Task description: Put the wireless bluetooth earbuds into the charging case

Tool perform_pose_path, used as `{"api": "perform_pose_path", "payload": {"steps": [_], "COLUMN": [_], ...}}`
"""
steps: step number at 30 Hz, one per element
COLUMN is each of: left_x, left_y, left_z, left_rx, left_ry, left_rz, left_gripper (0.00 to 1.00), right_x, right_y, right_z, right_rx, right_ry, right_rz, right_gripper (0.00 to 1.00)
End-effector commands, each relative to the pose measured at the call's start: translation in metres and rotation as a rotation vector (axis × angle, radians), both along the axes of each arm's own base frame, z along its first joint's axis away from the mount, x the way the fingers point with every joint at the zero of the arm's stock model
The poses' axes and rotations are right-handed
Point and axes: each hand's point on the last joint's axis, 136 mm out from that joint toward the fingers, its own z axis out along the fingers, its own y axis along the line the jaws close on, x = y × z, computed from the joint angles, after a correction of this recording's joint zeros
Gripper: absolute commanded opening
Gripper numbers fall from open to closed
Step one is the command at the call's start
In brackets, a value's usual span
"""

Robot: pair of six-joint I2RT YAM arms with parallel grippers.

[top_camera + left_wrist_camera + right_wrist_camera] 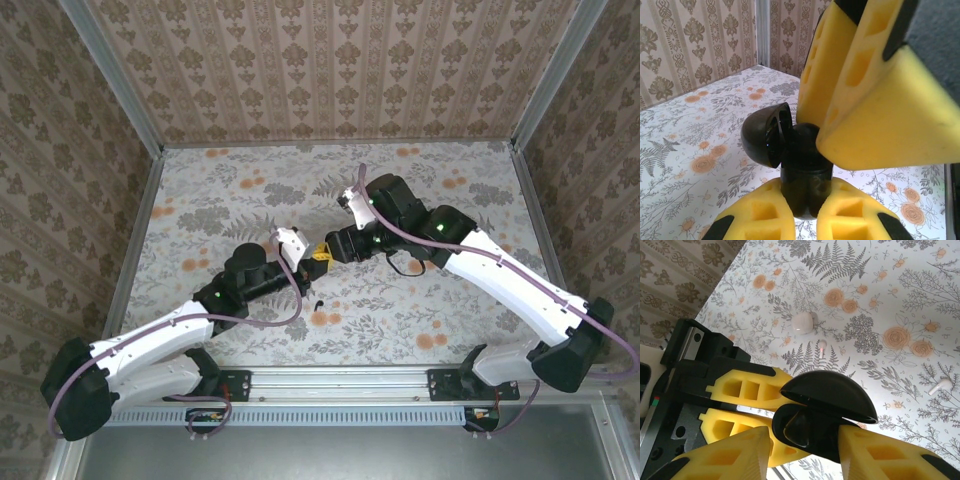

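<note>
readable text: none in any of the views
charging case (805, 170): plain glossy black shell, no legible lettering or logo
table (230, 190): floral print, carries no words or numbers
walls (330, 70): repeated ornament pattern, no signs or labels to be read

Bright even light, soft shadows, blurred foreground

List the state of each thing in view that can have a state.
charging case: lid open, held above the table.
left gripper: shut on the charging case.
right gripper: jaws apart, one on each side of the case; whether it grips is unclear.
black earbud: lying loose on the table, outside the case.
</note>
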Motion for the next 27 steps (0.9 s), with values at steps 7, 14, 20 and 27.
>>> {"api": "perform_pose_path", "payload": {"steps": [7,14,20,27], "left_x": [-0.009,-0.014,-0.020,-0.030], "left_y": [-0.005,-0.005,-0.002,0.005], "left_z": [0.023,0.025,0.030,0.040], "left_rx": [-0.032,-0.058,-0.102,-0.148], "left_ry": [-0.062,-0.067,-0.068,-0.062], "left_rz": [-0.052,-0.075,-0.114,-0.177], "left_gripper": [0.00,0.00,0.00,0.00], "right_x": [0.000,-0.004,-0.012,-0.026], "right_y": [-0.002,-0.002,-0.001,0.000], "right_z": [0.004,0.009,0.011,0.021], "right_rx": [-0.031,-0.020,-0.038,-0.007], "right_ry": [-0.036,-0.110,-0.182,-0.245], "right_rz": [0.023,0.086,0.206,0.310], "right_gripper": [0.28,0.17,0.15,0.14]}}
